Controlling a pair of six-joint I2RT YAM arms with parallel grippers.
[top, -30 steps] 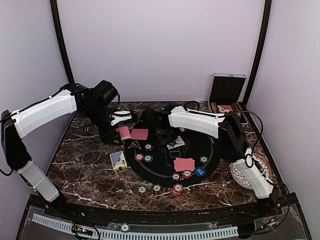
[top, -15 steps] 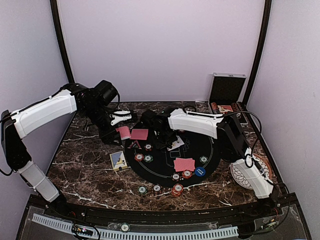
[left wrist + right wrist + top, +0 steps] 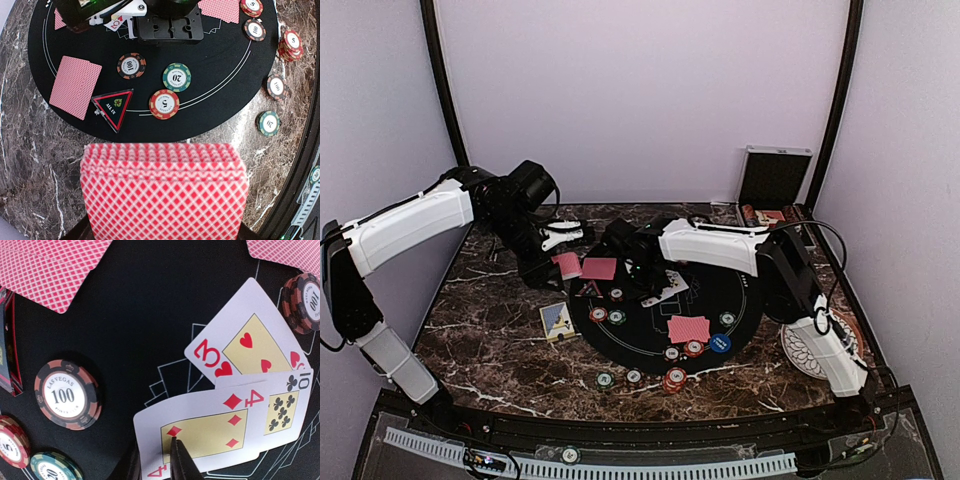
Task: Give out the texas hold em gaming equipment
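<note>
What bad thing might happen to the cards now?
1. The right gripper sits at the edge of the four of diamonds, which lies over the ten of clubs. Pulling away might drag both crooked.
2. The deck in the left gripper looks stepped, not squared, so cards could slide out among the chips.

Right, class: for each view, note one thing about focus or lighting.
Top external: bright but soft, the black mat swallowing detail. Left wrist: the deck fills the foreground, its upper edge soft, while the chips beyond are crisp. Right wrist: the face-up cards are sharp and evenly lit, without glare.
</note>
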